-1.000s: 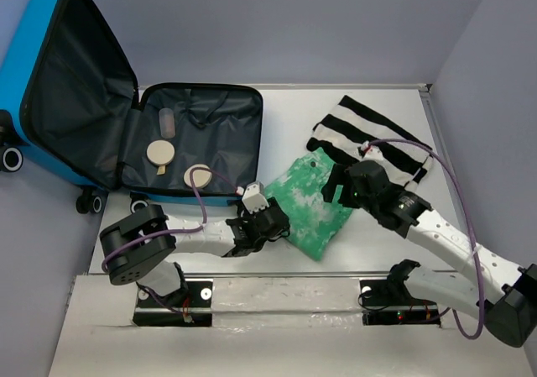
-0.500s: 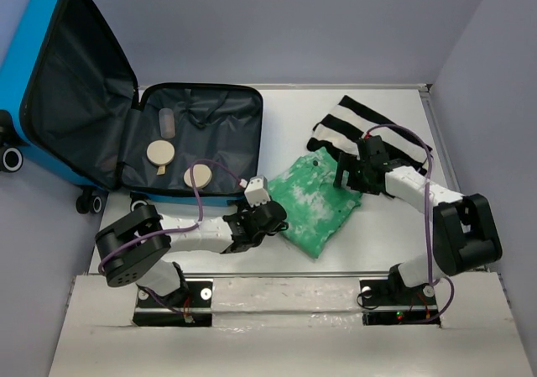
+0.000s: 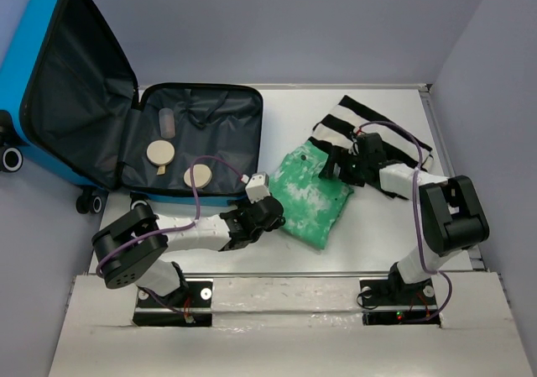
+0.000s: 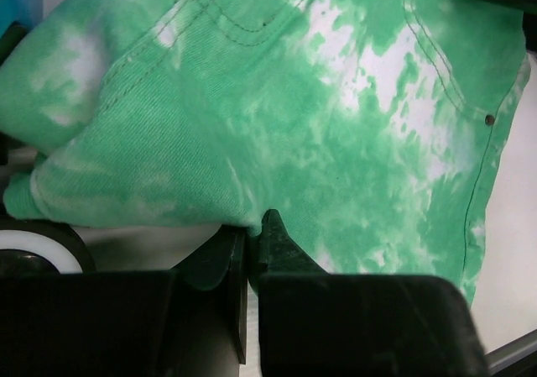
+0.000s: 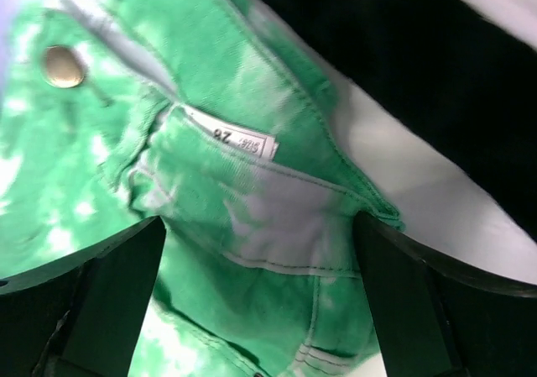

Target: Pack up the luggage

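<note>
The grey table [image 3: 377, 234] stretches ahead of both grippers. The luggage [image 3: 18, 75], a bright-blue hard shell lined in black, lies open on it beyond and to the left of the left gripper [image 3: 273, 219]. Its lid is tilted up against the wall and its lower half lies flat. A green tie-dye garment [image 3: 312, 201] of denim-like cloth lies between the two grippers, just right of the suitcase's near corner. The left gripper [image 4: 254, 236] meets its near-left edge, with both fingers pressed together on the hem there. The cloth rises clear of the table just past them. The right gripper [image 3: 331, 169] sits at the garment's far-right end, its fingers spread wide on either side of the waistband [image 5: 260, 310]. A black-and-white striped garment [image 3: 352, 117] lies under and behind that gripper. In the flat half of the case, beyond and left of the left gripper, rest two tan discs [image 3: 159, 152] and a small clear bottle [image 3: 167, 123]. A white-rimmed wheel [image 4: 33, 251] shows just left of the left fingers. A white label [image 5: 239, 142] between the right fingers reads "28"; its smaller print is too fine to read. A metal button [image 5: 63, 66] lies up and left of it, and a small rivet [image 4: 489, 119] marks a pocket seam.
</note>
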